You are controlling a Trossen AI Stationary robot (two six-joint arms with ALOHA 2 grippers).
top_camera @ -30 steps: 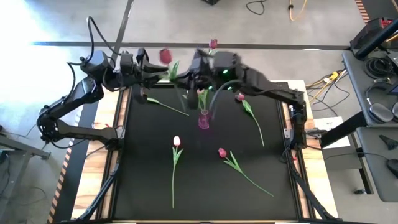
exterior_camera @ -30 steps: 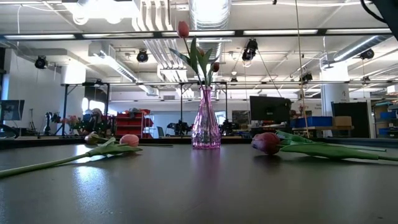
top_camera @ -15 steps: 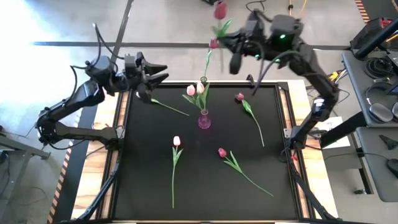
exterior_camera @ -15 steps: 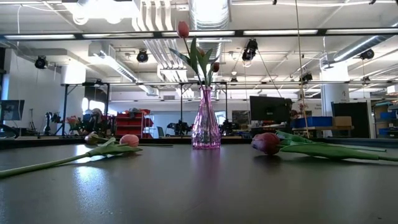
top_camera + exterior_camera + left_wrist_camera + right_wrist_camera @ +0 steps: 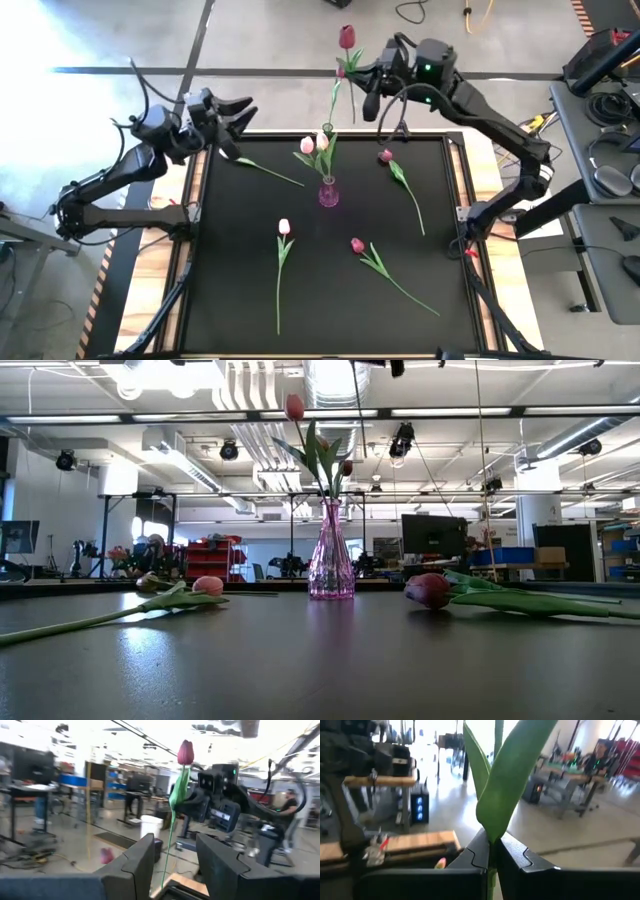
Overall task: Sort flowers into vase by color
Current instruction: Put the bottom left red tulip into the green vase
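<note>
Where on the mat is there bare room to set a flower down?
Free: the near-left corner of the mat, left of the pink tulip, and the near-right corner beyond the maroon tulip. Crowded: around the vase and the far edge.

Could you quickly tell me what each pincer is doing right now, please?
Left pincer: open, empty, at the table's far-left edge.
Right pincer: shut on a maroon tulip, raised behind the vase.

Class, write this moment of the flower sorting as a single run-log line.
right hand: shut on maroon tulip, raised past table's far edge | left hand: open, far-left corner | vase: holds tulips | table: four tulips lying
</note>
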